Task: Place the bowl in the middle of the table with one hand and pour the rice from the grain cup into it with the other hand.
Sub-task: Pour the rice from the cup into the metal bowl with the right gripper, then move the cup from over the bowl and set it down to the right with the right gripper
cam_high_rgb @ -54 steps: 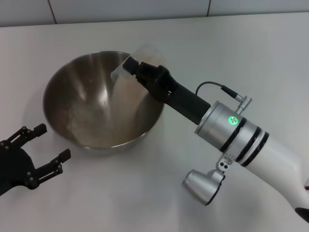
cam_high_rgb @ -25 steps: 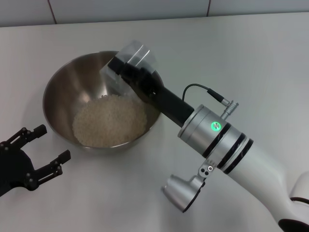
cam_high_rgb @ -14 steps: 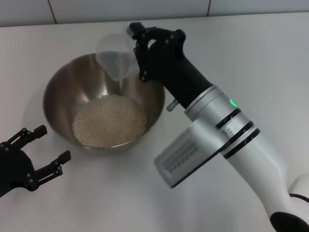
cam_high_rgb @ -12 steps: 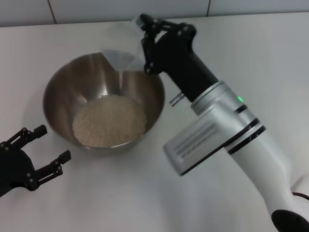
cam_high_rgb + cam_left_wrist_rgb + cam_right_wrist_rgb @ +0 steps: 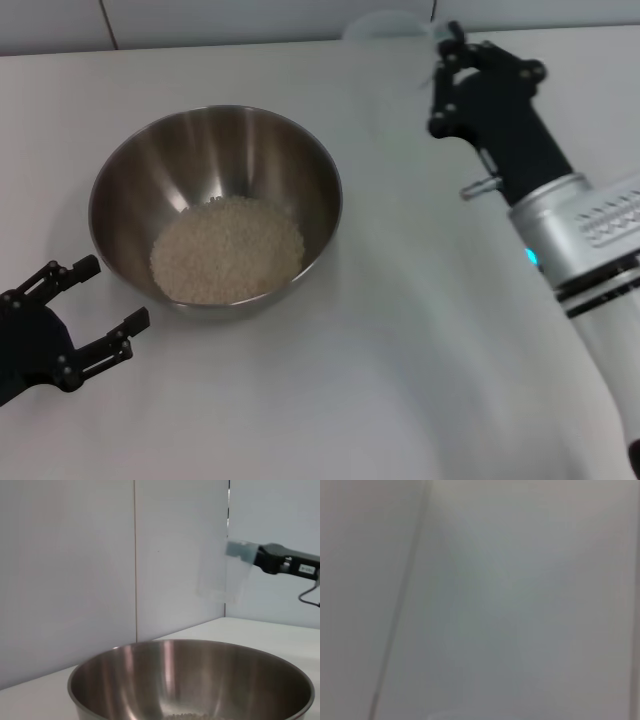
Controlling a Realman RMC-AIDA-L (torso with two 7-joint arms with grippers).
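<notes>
The steel bowl (image 5: 200, 145) stands on the white table (image 5: 350, 390), left of centre, with a heap of off-white rice (image 5: 225, 250) in its bottom. My right gripper (image 5: 445, 45) is high at the far right, well clear of the bowl, shut on the clear grain cup (image 5: 385, 22), which looks empty. In the left wrist view the cup (image 5: 222, 572) hangs in the air beyond the bowl (image 5: 200, 675), held by the right gripper (image 5: 260, 557). My left gripper (image 5: 112, 292) rests open near the front left, just short of the bowl. The right wrist view shows only a blurred wall.
A tiled wall (image 5: 250, 20) runs along the table's far edge. White tabletop stretches to the right of the bowl and in front of it, under the right arm (image 5: 590, 250).
The rice has been tipped from the cup into the bowl. The right arm then lifted the cup away and swung it to the far right. The left gripper has stayed put.
</notes>
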